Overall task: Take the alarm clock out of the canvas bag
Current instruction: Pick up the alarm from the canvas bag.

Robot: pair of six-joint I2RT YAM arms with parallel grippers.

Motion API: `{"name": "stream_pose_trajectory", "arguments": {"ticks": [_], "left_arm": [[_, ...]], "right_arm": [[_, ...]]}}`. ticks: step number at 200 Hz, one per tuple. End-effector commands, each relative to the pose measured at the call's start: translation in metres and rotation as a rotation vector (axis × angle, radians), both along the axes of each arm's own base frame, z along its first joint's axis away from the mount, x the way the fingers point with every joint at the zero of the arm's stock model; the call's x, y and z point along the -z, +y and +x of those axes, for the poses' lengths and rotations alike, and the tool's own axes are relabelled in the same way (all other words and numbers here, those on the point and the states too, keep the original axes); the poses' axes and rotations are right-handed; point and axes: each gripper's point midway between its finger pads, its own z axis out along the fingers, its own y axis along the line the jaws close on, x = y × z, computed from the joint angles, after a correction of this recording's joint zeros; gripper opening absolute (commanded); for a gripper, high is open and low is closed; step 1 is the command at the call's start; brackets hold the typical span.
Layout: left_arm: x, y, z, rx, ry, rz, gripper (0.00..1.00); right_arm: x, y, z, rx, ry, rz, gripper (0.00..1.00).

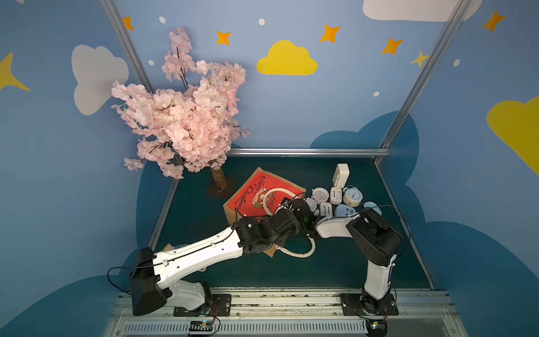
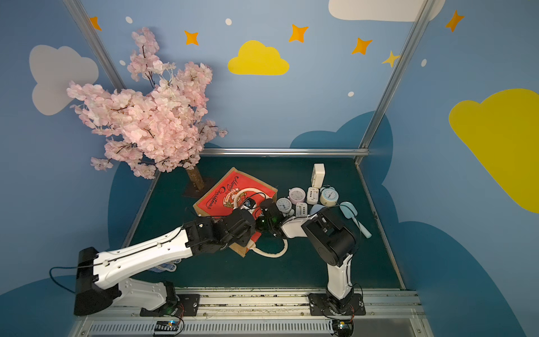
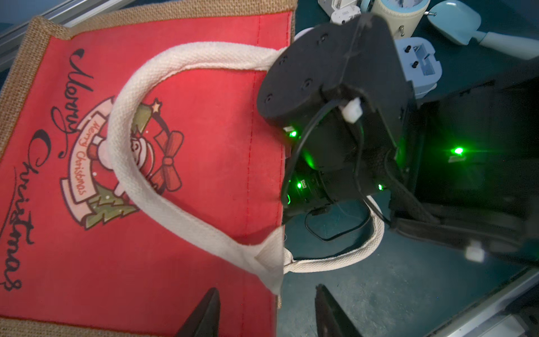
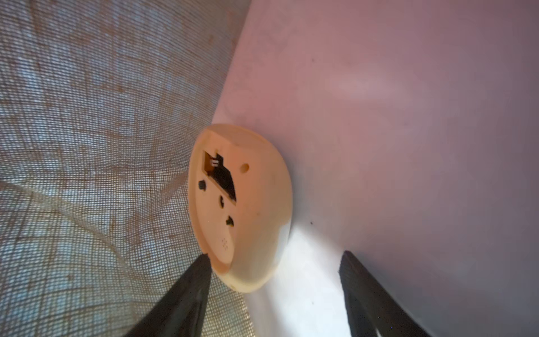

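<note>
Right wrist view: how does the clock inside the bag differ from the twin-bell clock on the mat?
The bagged clock shows its back, battery bay uncovered; the twin-bell clock shows a pale blue dial. The bagged clock is a smooth dome; the twin-bell clock carries two bells. The bagged clock lies inside the canvas bag; the twin-bell clock sits on the green mat. Both are round.

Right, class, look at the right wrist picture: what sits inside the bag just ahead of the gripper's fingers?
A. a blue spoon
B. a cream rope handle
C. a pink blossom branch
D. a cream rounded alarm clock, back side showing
D: the alarm clock lies inside the canvas bag, its back with an open battery slot facing the camera, just ahead of the open right gripper.
</note>
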Motion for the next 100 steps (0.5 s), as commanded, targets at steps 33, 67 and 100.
{"name": "stream_pose_trajectory", "arguments": {"ticks": [33,67,100], "left_arm": [[0.022,0.015,-0.002,-0.049,0.058,0.159,0.52],[0.034,0.026,0.001,-0.096,0.046,0.222,0.42],[0.035,0.036,0.009,-0.141,0.0,0.268,0.38]], "right_arm": [[0.001,-0.005,0.004,0.038,0.012,-0.013,0.7],[0.0,-0.005,0.004,0.039,0.015,-0.007,0.69],[0.0,-0.004,0.002,0.035,0.02,-0.003,0.69]]}}
